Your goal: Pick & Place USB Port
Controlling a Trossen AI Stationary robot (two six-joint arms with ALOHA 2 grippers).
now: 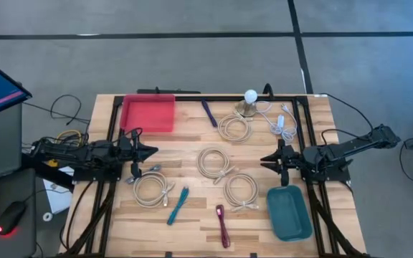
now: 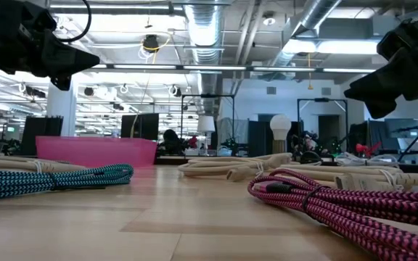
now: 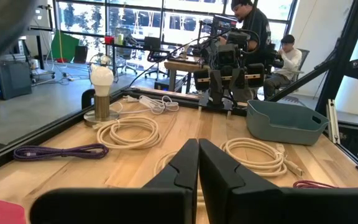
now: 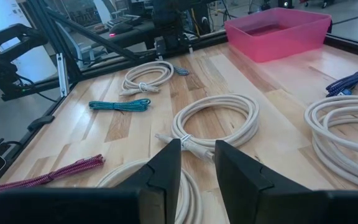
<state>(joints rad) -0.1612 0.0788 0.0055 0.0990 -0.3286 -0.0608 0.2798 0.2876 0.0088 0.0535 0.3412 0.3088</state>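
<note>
Several coiled beige USB cables lie flat on the wooden table: one near the lamp [image 1: 235, 127], one in the middle [image 1: 216, 162], and two toward the near edge [image 1: 153, 189] [image 1: 241, 190]. Bundled purple [image 1: 209, 112], teal [image 1: 178, 204] and magenta [image 1: 222, 224] cables lie among them. My left gripper [image 1: 153, 151] hovers level at the table's left side, shut and empty, as the left wrist view [image 3: 198, 168] shows. My right gripper [image 1: 264, 159] hovers at the right side, its fingers a little apart [image 4: 197, 165] with nothing between them.
A red tray [image 1: 148, 113] stands at the far left and a teal tray [image 1: 290, 212] at the near right. A lamp with a white bulb [image 1: 250, 100] and its white cord [image 1: 278, 118] sit at the far edge. One person stands and another sits beyond the table in the left wrist view.
</note>
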